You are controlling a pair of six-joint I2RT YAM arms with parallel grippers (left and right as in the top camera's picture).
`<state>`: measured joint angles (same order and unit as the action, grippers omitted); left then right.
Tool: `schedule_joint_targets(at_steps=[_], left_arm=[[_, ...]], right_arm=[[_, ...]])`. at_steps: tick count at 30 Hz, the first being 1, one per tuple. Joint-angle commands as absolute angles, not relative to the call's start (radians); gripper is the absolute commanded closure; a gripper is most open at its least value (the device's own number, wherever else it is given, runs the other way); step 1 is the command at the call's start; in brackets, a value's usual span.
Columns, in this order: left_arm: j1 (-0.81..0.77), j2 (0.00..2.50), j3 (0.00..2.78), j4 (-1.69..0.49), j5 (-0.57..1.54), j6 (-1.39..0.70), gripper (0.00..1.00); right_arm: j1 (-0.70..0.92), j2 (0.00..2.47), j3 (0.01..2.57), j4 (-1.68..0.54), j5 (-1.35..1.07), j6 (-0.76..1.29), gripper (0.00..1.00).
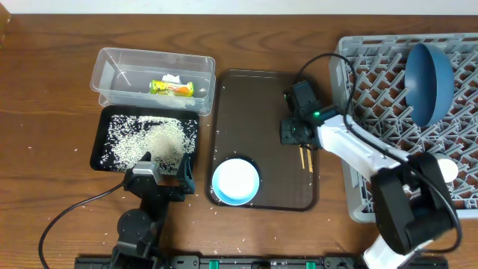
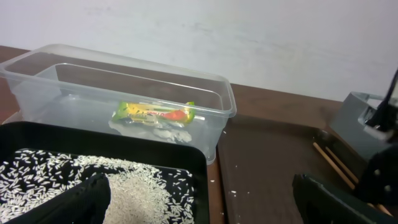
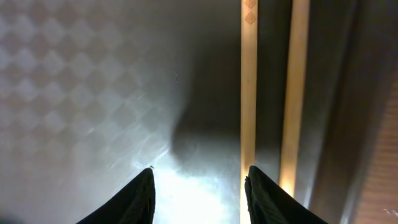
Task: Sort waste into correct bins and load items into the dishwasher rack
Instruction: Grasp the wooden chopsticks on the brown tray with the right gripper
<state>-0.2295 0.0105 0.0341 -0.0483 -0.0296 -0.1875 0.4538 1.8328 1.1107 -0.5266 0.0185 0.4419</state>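
While left claw [image 2: 199,186] gapes wide, right claw [image 3: 200,171] parted, seemingly beside chopsticks [image 3: 249,81].

The overhead view looks straight down on the table [image 1: 45,90]. The left wrist view sits low over the black tray [image 2: 124,149], facing level across the clear tub [image 2: 37,81] to the wall [image 2: 249,37] — tray and tub show overhead too. The right wrist view points down, very near the chopsticks [image 3: 249,93] on the brown tray [image 3: 93,93]
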Motion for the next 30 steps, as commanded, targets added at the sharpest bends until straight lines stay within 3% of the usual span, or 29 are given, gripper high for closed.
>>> schedule_joint_targets(at_steps=[1, 7, 13, 21, 30], left_arm=[[-0.224, 0.004, 0.004, -0.068, -0.035, -0.199, 0.04], [-0.224, 0.004, 0.004, -0.068, -0.035, -0.199, 0.04], [-0.224, 0.004, 0.004, -0.068, -0.035, -0.199, 0.04], [-0.224, 0.004, 0.004, -0.068, -0.035, -0.199, 0.04], [-0.224, 0.004, 0.004, -0.068, -0.035, -0.199, 0.04]], right_arm=[[0.452, 1.888, 1.110, -0.516, 0.070, 0.475, 0.56], [0.452, 1.905, 1.110, -0.518, 0.076, 0.474, 0.63], [0.452, 1.893, 1.116, -0.520, 0.026, 0.473, 0.98], [0.426, 1.670, 1.164, -0.567, 0.009, 0.423, 0.99], [0.189, 1.440, 1.164, -0.574, 0.011, 0.181, 0.99]])
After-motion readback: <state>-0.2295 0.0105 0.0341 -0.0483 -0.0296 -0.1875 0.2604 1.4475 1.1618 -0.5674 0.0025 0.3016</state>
